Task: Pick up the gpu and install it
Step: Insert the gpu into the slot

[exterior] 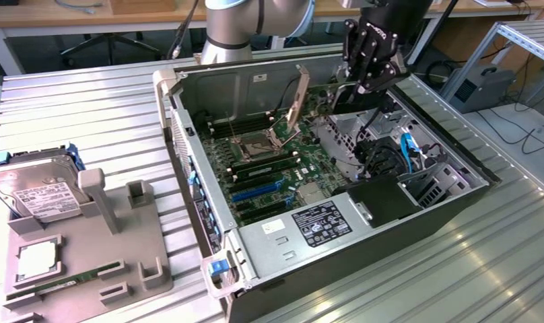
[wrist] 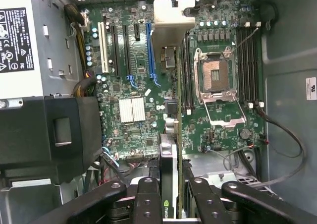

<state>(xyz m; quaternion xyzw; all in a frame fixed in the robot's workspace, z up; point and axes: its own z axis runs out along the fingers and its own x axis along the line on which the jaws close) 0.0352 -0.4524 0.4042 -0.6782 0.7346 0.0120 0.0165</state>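
Note:
The gpu (exterior: 298, 101) hangs edge-down above the open computer case (exterior: 452, 202), its long silver bracket pointing at the motherboard (exterior: 290, 168). My gripper (exterior: 359, 82) is shut on the card's far end, over the back part of the case. In the wrist view the gpu (wrist: 171, 135) runs edge-on from between my black fingers (wrist: 147, 196) out to its bracket (wrist: 171, 18). It hovers clear of the board, just beside the long blue slot (wrist: 150, 50). My gripper (wrist: 171, 204) clamps the card from both sides.
An open CPU socket (exterior: 254, 145) and blue slots (exterior: 254, 192) lie on the board, with the power supply (exterior: 317, 222) at the near end. At the exterior view's left, a grey holder (exterior: 119, 256) carries a hard drive (exterior: 38, 192), a processor (exterior: 38, 259) and a memory stick (exterior: 65, 282).

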